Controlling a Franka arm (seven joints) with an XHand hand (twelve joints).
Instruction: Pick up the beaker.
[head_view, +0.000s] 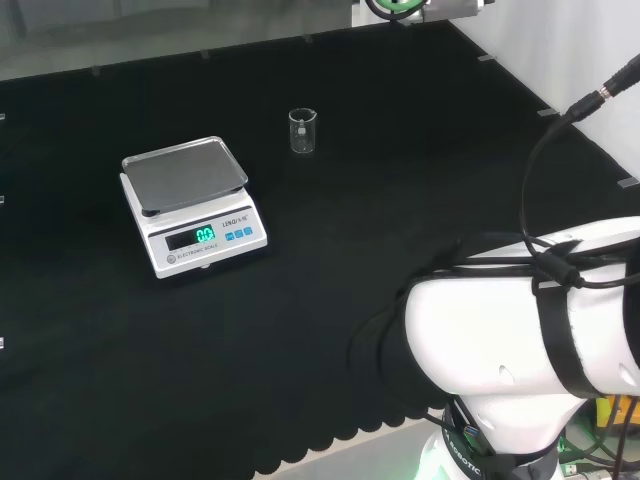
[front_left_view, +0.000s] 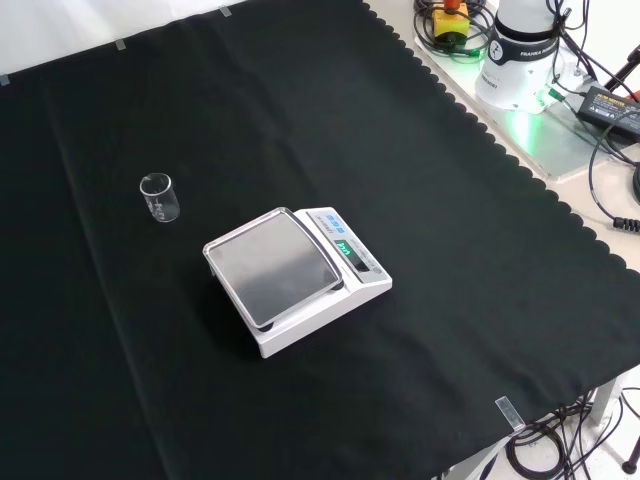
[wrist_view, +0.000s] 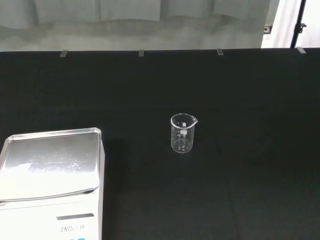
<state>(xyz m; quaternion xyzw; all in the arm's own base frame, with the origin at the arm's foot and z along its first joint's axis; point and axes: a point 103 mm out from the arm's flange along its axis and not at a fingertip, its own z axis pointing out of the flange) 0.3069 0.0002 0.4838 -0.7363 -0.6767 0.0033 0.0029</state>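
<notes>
So far the beaker (head_view: 303, 131) stands untouched and upright on the black cloth (head_view: 330, 330), in the upper middle of the head view, well apart from the scale (head_view: 193, 205) that sits left of centre. In the front view the beaker (front_left_view: 159, 197) is at the left, above and to the left of the scale (front_left_view: 297, 277), whose steel pan lies bare. The wrist view looks across the cloth at the beaker (wrist_view: 182, 133), just right of centre with its pouring lip turned to one side, and the scale (wrist_view: 50, 182) fills the lower left corner. It looks empty, though clear glass makes that hard to judge. Whether the hand is released or clenched I cannot tell. The white arm link (head_view: 530, 330) bulks at the lower right of the head view, far from the glass.

By my reading the task is at its very start: the approach is not yet made. The next move calls for carrying the hand out over the cloth toward the beaker, keeping wide of the scale, and bringing it level with the glass wall so the fingers can close round it without tipping so light a vessel
</notes>
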